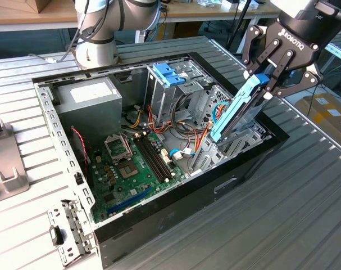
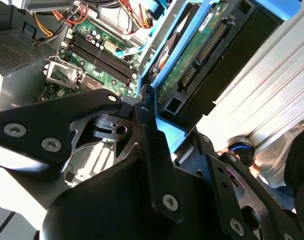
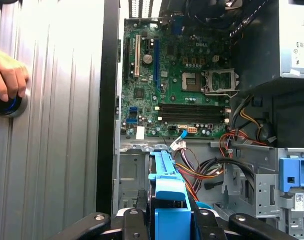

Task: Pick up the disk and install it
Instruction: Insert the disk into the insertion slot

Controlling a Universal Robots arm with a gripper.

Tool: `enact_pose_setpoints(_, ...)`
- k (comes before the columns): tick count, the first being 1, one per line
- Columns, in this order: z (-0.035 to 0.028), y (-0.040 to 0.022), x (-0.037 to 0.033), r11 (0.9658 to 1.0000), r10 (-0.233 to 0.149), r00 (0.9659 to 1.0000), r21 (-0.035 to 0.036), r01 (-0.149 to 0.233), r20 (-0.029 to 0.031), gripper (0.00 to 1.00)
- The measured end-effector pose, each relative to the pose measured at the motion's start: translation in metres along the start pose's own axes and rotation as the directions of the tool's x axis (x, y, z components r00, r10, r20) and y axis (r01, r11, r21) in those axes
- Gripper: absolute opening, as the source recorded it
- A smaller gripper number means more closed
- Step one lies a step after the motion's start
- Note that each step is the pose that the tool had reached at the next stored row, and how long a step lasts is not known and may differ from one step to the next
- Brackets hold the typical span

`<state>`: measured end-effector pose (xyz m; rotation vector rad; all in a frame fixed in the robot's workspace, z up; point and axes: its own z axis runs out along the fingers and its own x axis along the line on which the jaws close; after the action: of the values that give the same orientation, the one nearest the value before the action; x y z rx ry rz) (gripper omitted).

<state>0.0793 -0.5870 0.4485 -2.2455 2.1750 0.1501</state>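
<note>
Clamping the disk (image 1: pixel 236 109) at its upper end, the jaws of the gripper (image 1: pixel 264 84) were narrowed onto it, one finger on each side against the blue side pieces. The disk was held tilted over the open computer case (image 1: pixel 215 191), with its upper end above the case's rim and its lower end down inside, at the end of the case toward the exterior view's right. Whether that lower end touched the metal bay in the case could not be told.

In the second wrist view the green circuit-board face of the disk (image 2: pixel 192 65) showed beyond the black fingers (image 2: pixel 149 125). In the first wrist view its blue edge (image 3: pixel 167 180) ran out from between the fingers toward the middle of the case.

Inside the case, the motherboard (image 1: pixel 131 169) lay flat on the case floor. The grey power supply (image 1: pixel 89 104) sat in the corner of the case far from the disk. The drive cage with light-blue handles (image 1: pixel 170 76) stood at the back wall, between the power supply and the disk.

The case rested on the ribbed metal table (image 1: pixel 294 225). A person's hand (image 3: pixel 9 75) rested outside the case on a round dark knob with a blue ring (image 3: pixel 9 106).
</note>
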Motion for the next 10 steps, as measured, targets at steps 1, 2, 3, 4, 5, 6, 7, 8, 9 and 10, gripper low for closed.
enact_pose_setpoints(1,0.0011,-0.0004,0.0001,1.0000,0.000,1.0000,0.0000,0.000,0.0001,0.37)
enact_pose_setpoints(2,0.0020,-0.0010,0.0002,1.0000,0.000,1.0000,0.0000,0.000,0.0000,0.37)
enact_pose_setpoints(3,0.0028,-0.0013,0.0003,1.0000,0.000,1.0000,0.0000,0.000,0.0000,0.37)
enact_pose_setpoints(4,0.0035,-0.0015,0.0003,1.0000,0.000,1.0000,0.0000,0.000,-0.0001,0.37)
enact_pose_setpoints(5,0.0039,-0.0017,0.0004,1.0000,0.000,1.0000,0.0000,0.000,-0.0001,0.37)
enact_pose_setpoints(6,0.0043,-0.0020,0.0004,1.0000,0.000,1.0000,0.0000,0.000,-0.0002,0.37)
enact_pose_setpoints(7,0.0050,-0.0023,0.0005,1.0000,0.000,1.0000,0.0000,0.000,-0.0002,0.37)
enact_pose_setpoints(8,0.0056,-0.0026,0.0005,1.0000,0.000,1.0000,0.0000,0.000,-0.0003,0.37)
enact_pose_setpoints(9,0.0060,-0.0028,0.0006,1.0000,0.000,1.0000,0.0000,0.000,-0.0003,0.37)
enact_pose_setpoints(10,0.0071,-0.0029,0.0006,1.0000,0.000,1.0000,0.0000,0.000,-0.0004,0.37)
